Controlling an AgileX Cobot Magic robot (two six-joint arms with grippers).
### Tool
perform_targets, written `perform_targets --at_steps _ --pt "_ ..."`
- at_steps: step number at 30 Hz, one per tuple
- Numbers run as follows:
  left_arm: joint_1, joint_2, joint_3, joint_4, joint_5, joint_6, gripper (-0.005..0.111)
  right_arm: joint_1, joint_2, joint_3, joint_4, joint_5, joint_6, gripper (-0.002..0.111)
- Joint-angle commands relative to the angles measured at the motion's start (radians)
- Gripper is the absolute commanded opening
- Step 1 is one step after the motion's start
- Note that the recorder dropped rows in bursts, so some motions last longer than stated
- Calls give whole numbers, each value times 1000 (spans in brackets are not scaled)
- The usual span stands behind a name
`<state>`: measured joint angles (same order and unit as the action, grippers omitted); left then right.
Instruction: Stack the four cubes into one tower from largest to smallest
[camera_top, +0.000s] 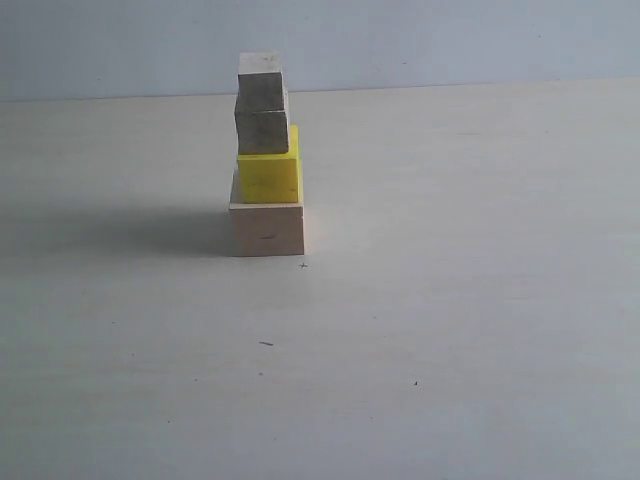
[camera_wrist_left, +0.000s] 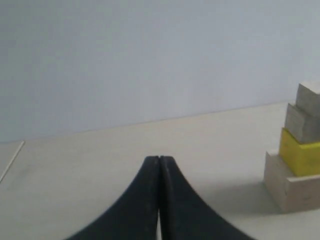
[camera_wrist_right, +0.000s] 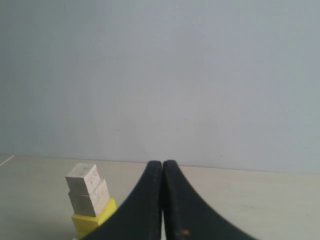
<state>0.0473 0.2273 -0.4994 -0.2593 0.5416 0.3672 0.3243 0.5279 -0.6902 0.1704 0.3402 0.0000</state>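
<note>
The tower (camera_top: 266, 160) stands on the table in the exterior view, left of the middle. Its base is the largest pale wood cube (camera_top: 267, 229). On that rests the yellow cube (camera_top: 269, 175), then the smaller wood cube (camera_top: 262, 125), and the tiniest cube (camera_top: 260, 73) is on top. No gripper shows in the exterior view. In the left wrist view my left gripper (camera_wrist_left: 159, 159) is shut and empty, apart from the tower (camera_wrist_left: 298, 150) at the frame's edge. My right gripper (camera_wrist_right: 162, 163) is shut and empty too, with the tower (camera_wrist_right: 88, 202) off to its side.
The pale table (camera_top: 450, 300) stretches around the tower, ending at a plain light wall (camera_top: 450, 40) behind. A few small dark specks (camera_top: 265, 343) mark the tabletop in front of the tower.
</note>
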Motion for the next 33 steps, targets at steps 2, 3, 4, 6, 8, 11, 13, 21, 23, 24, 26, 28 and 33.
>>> perform_targets --at_steps 2,3,4,6,8,11,13,21,23,24,26,28,33 --pt "83 -102 54 -20 -17 -12 0 2 -4 7 2 -2 0 0" --pt "89 -122 77 -22 -26 -12 0 2 -4 7 2 -2 0 0" --pt "91 -143 103 -26 -38 -12 0 2 -4 7 2 -2 0 0" --pt "92 -182 149 -41 -65 -12 0 2 -4 7 2 -2 0 0" --pt "92 -225 192 -64 -93 -12 0 2 -4 7 2 -2 0 0" --pt "92 -227 244 -95 -139 -12 0 2 -4 7 2 -2 0 0" --pt "92 -227 264 -122 -141 -12 0 2 -4 7 2 2 0 0" --pt "92 -227 352 -168 -201 -12 0 2 -4 7 2 3 0 0" --pt "92 -227 387 -196 -246 -12 0 2 -4 7 2 3 0 0" --pt "92 -227 407 -204 -266 -13 0 2 -4 7 2 3 0 0" --pt "78 -227 444 -166 -288 -52 0 2 -4 7 2 3 0 0" --pt "48 -227 470 -51 -288 -156 0 2 -4 7 2 3 0 0" --pt "-4 -227 499 152 -288 -356 0 2 -4 7 2 3 0 0"
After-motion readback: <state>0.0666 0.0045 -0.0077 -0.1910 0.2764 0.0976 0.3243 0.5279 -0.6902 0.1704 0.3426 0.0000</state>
